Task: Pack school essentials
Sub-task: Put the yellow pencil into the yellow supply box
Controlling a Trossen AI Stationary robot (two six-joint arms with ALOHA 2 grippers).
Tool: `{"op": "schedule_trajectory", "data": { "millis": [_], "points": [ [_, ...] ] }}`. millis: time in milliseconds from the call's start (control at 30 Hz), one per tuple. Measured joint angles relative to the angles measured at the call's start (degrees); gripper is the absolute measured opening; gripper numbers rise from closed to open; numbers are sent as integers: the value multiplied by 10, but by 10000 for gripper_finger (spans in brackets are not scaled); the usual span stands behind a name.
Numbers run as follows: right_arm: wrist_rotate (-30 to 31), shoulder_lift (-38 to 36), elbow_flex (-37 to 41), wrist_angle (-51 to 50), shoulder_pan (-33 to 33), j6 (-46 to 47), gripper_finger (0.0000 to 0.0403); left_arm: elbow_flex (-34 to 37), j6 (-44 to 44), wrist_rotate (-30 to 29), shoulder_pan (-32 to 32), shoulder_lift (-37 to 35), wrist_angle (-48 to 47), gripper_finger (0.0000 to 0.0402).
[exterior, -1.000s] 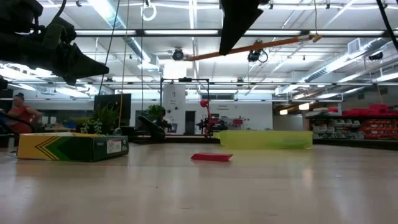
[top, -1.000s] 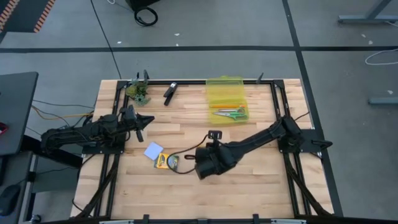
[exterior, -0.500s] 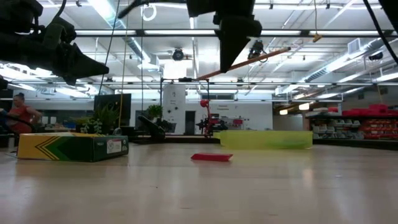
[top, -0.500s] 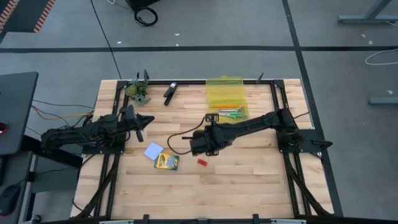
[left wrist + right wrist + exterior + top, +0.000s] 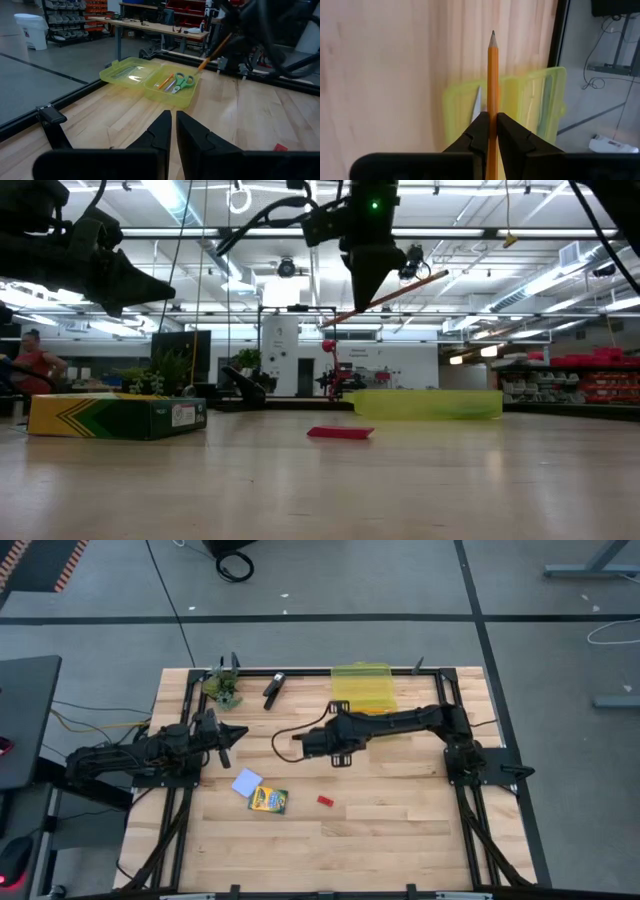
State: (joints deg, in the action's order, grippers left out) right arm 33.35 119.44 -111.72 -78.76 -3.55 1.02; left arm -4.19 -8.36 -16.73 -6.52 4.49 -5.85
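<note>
The right gripper [image 5: 489,131] was clamped on an orange pencil [image 5: 492,80], whose ends both stuck out past the fingers. The pencil's long axis ran crosswise to the fingers, tip toward the desk's left side, past the yellow-green case [image 5: 364,700] near the desk's far edge. Inside the case lay green-handled scissors [image 5: 182,80] and more pencils [image 5: 164,81]. The right gripper hung above the desk's middle, just beside the case. The crayon box [image 5: 268,800], blue pad [image 5: 246,782] and red piece [image 5: 325,801] lay apart toward the near edge, bare wood around them. The left gripper [image 5: 170,131] waited by the left edge, fingers nearly touching.
</note>
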Motion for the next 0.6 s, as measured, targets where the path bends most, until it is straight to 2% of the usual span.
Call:
{"op": "schedule_trajectory", "data": {
  "millis": [367, 600],
  "points": [
    [-18, 0, 3, 6, 66, -60, 41, 0, 0, 0, 0, 0, 0, 31],
    [-49, 0, 44, 42, 113, -103, 41, 0, 0, 0, 0, 0, 0, 38]
  ]
}}
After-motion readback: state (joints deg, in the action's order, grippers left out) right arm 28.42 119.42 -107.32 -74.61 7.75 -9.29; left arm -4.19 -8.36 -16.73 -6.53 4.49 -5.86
